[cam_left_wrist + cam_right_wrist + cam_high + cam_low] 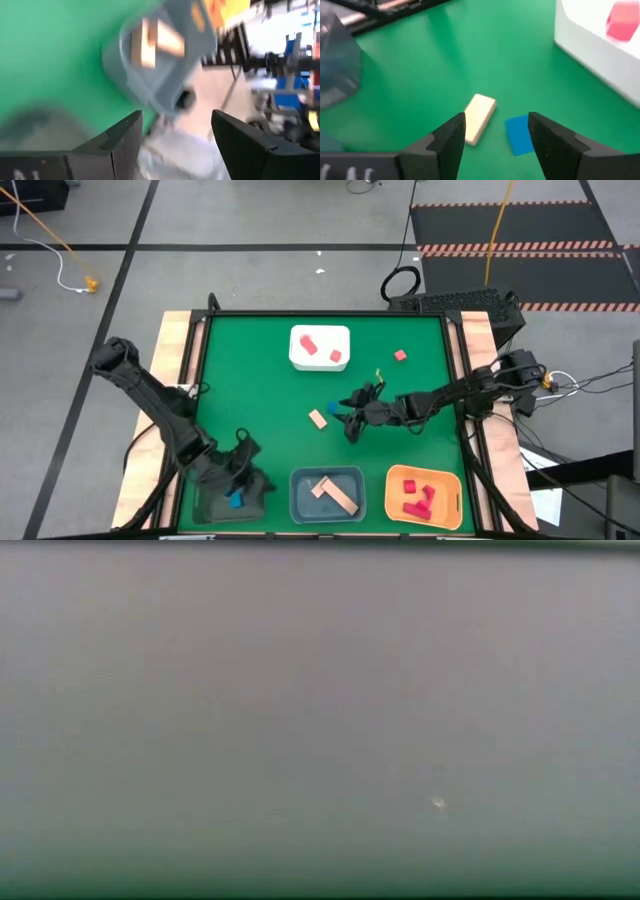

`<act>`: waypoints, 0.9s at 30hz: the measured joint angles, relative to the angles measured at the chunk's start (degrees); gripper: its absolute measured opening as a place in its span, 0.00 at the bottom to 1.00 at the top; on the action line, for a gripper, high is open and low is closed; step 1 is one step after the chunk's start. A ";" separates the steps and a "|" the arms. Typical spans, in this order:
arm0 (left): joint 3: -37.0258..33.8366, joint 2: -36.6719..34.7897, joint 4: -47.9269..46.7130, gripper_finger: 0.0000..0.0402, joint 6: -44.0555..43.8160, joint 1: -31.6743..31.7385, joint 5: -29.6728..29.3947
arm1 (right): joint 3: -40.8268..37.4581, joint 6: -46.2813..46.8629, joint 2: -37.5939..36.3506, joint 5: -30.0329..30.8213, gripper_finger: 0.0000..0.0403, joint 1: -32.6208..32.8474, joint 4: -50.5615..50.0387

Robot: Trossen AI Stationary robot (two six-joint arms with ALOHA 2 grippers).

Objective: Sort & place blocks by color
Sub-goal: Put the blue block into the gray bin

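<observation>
The right tool (496, 131), spread and empty, is being held just above the blue block (518, 134); the tan block (479, 118) is lying immediately left.

The broad stretch of green mat (250, 370) on the left, from the far edge down toward the near bins, lies bare, so a gripper can pass there freely. At the far middle the white tray (320, 348) stands in the way, with a lone red block (400, 355) just to its right. The centre is crowded: the right gripper (495, 131), jaws apart, hangs over a tan block (479, 119) and a blue block (518, 134) lying close together, and its arm bars the right side. Along the near edge the grey bin (327, 492) and orange bin (423, 496) stand side by side, and the left gripper (237, 480) fills the near left corner.
</observation>
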 joint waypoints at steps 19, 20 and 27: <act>0.00 0.00 3.74 0.59 28.36 19.35 -4.53 | 0.00 -18.78 9.43 0.07 0.58 -2.85 11.60; 0.00 0.00 4.26 0.59 28.92 19.71 -4.52 | 0.00 -19.12 10.34 0.07 0.59 -2.85 12.96; 0.00 0.00 5.21 0.59 30.17 21.28 -4.50 | 0.00 -20.22 16.70 0.11 0.59 -3.30 18.12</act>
